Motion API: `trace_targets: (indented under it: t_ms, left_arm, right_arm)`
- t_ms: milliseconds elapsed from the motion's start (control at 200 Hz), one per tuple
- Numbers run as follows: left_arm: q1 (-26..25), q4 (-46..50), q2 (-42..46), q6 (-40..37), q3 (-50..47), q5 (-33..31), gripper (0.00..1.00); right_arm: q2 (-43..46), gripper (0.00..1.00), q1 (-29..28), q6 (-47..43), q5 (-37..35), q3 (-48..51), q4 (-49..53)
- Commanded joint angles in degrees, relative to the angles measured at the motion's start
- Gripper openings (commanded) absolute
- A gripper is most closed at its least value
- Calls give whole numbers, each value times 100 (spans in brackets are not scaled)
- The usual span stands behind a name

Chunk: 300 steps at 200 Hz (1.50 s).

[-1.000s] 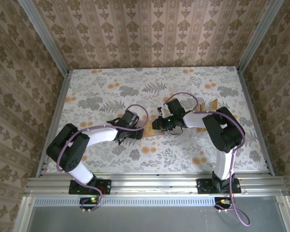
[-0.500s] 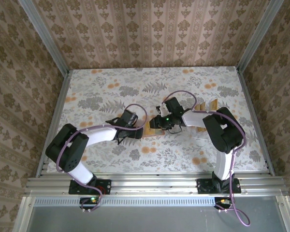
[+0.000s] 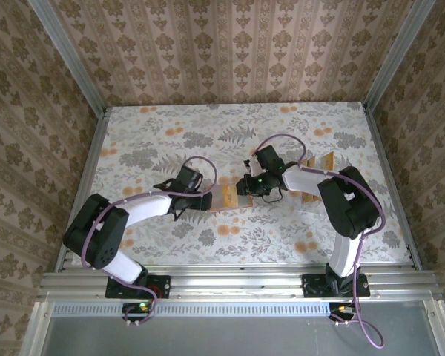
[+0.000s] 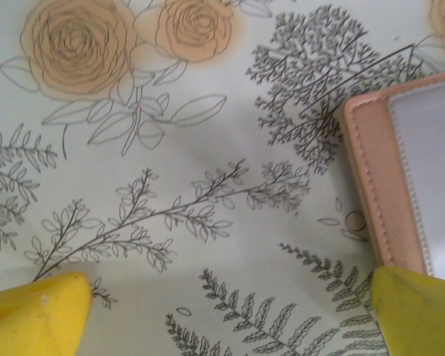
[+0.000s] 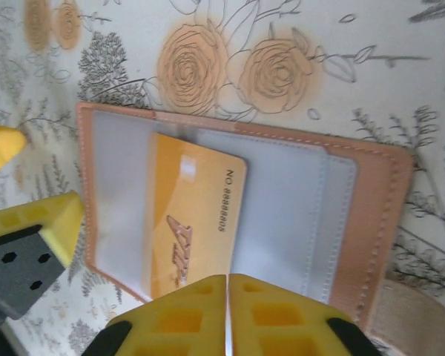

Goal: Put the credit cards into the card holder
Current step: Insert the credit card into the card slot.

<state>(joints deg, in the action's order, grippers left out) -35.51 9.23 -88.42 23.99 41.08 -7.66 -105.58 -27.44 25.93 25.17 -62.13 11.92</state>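
Observation:
The card holder (image 5: 356, 215) lies open on the floral table, with one yellow credit card (image 5: 196, 222) partly tucked under its clear pocket. My right gripper (image 5: 228, 288) is shut just above the holder's near edge, beside that card, with nothing between its fingers. In the top view the card holder (image 3: 225, 197) lies between my left gripper (image 3: 205, 199) and my right gripper (image 3: 246, 185). My left gripper (image 4: 230, 322) is open over bare table, and the holder's stitched edge (image 4: 374, 170) lies by its right fingertip (image 4: 419, 311). More credit cards (image 3: 312, 165) stand at the right.
The left gripper's yellow fingers (image 5: 33, 222) sit close to the holder's left edge in the right wrist view. Metal rails (image 3: 85, 185) border the floral tabletop (image 3: 156, 141) on both sides. The right arm's forearm (image 3: 311, 182) reaches over more tan cards.
The right gripper opened briefly and has shut again with nothing in it, a little farther back. The left gripper has drawn back to the left, uncovering more of the holder.

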Motion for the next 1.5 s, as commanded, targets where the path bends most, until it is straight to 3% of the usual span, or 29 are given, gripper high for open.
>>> trace_targets:
  t_ms: [0,125,1495]
  left_arm:
    - [69,190,22,116,-78,-156,98]
    - [79,219,-47,114,-74,-185,97]
    - [89,0,-448,18,76,54,97]
  right_arm:
    - [22,3,-91,-258,-591,-271,562]
    - [-145,0,-173,-317,-654,-413,648]
    - [-899,0,-724,99,-249,-1031,346]
